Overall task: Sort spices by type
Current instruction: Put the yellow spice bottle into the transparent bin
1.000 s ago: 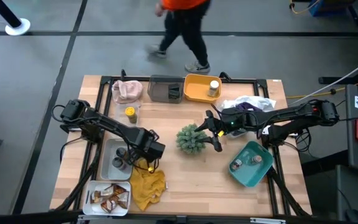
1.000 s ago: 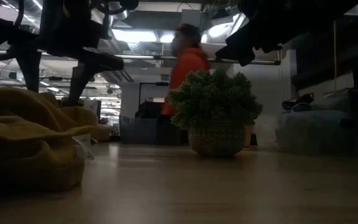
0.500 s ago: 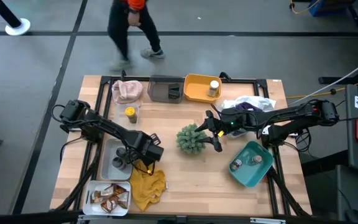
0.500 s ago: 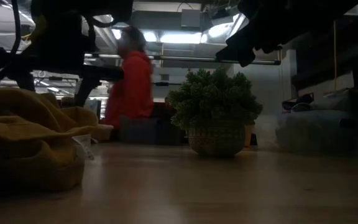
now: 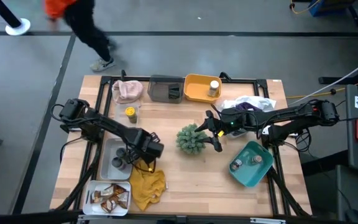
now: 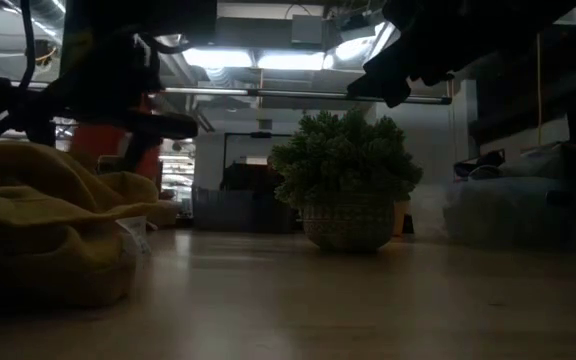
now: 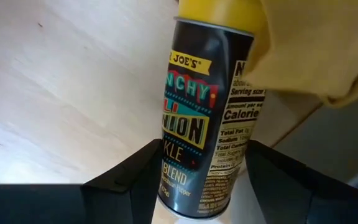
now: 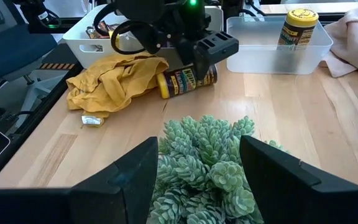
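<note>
Centre of the high view: the plant ball (image 5: 191,139), with the right gripper (image 5: 214,132) beside it, fingers spread, empty. Lower left, the left gripper (image 5: 149,159) is lowering, part open, over a yellow-lidded jar (image 7: 207,118) lying against the mustard cloth (image 5: 146,186).

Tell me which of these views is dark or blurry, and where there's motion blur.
Low view: dim and backlit by ceiling lights, with the mustard cloth up close soft and the plant sharper. High view: evenly lit, only the walking person smeared by motion. Left wrist view: the yellow-lidded jar fills the frame, its label readable, its lid end soft.
</note>
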`<state>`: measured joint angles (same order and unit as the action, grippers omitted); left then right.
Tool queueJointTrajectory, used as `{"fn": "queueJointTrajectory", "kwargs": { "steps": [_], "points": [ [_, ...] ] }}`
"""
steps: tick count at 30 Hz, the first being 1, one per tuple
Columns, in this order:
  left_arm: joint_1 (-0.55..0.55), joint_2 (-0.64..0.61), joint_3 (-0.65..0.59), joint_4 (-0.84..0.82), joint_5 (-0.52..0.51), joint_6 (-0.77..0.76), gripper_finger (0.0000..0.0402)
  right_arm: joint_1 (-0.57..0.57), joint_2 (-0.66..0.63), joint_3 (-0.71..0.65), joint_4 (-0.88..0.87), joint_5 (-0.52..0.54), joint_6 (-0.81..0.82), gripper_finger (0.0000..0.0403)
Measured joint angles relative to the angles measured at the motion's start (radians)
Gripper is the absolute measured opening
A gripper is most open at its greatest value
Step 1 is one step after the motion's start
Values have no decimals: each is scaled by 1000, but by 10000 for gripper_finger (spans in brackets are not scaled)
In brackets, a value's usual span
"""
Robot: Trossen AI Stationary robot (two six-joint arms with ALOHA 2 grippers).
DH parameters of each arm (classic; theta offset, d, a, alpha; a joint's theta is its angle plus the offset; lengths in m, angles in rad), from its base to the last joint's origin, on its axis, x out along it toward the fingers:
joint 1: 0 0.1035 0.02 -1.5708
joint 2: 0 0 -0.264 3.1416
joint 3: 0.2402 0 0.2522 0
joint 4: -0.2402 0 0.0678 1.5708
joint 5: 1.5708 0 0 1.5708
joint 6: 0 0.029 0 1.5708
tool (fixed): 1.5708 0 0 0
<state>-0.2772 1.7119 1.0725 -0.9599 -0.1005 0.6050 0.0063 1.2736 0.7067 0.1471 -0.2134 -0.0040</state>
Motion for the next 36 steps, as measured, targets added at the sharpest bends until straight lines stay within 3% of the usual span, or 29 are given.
{"fn": "queueJointTrajectory", "kwargs": {
  "steps": [7,26,36],
  "points": [
    [22,1,0,15,37,-41,210,0,0,0,0,0,0,225],
    [141,4,-3,76,34,-465,210,0,0,0,0,0,0,225],
    [180,6,-3,211,35,-652,210,0,0,0,0,0,0,225]
  ]
}}
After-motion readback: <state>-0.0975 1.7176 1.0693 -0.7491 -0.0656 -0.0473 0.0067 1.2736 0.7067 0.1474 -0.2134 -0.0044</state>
